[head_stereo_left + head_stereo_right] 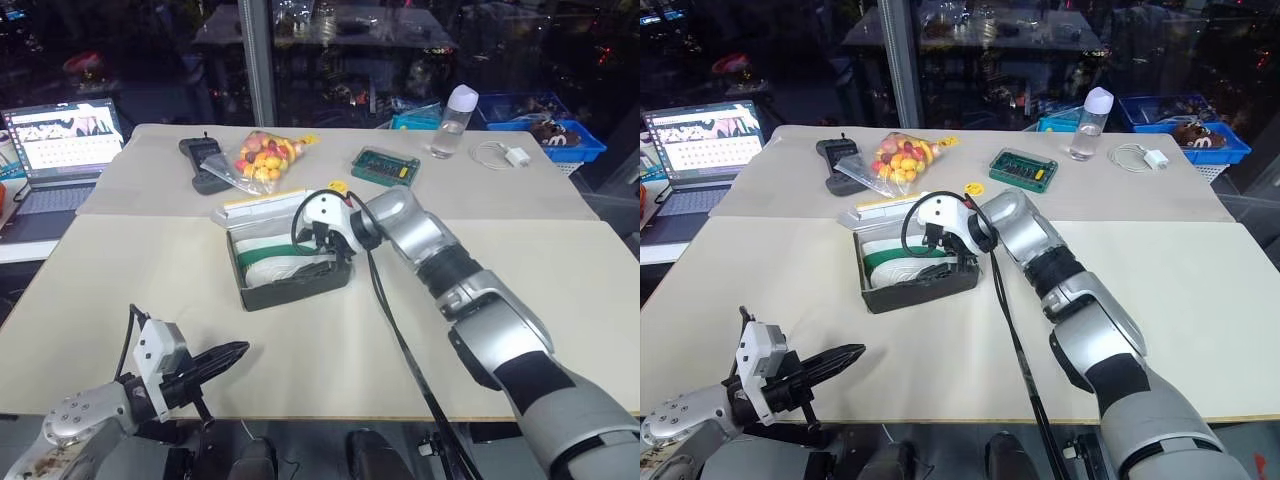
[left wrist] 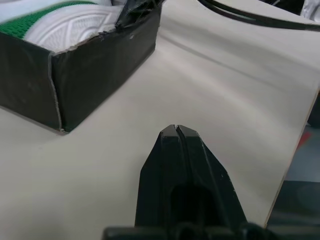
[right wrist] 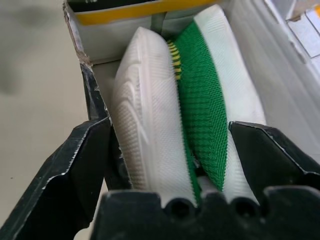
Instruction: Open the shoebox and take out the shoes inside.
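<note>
Right jaws point(image 3: 170, 150): spread wide, reaching into the open box point(image 1: 290, 285), one finger point(image 3: 75, 165) by the box wall, the other on the far side of the shoes point(image 3: 175, 100); not clamped on them.
Shoes: on edge between the right jaws, inside the box, pale soles and green knit showing.
Left jaws point(image 2: 176, 131): clenched, empty, low over the worktop point(image 1: 520, 290), box just ahead of them.

1. Shoebox point(image 1: 290, 285): dark sides, white inside, yellow lid edge.
2. Shoes point(image 3: 195, 100): green knit, pale ribbed soles, yellow stitching.
3. Circuit board point(image 1: 385, 166), at one o'clock from the box: green.
4. Bag of sweets point(image 1: 262, 160): yellow, red, orange.
</note>
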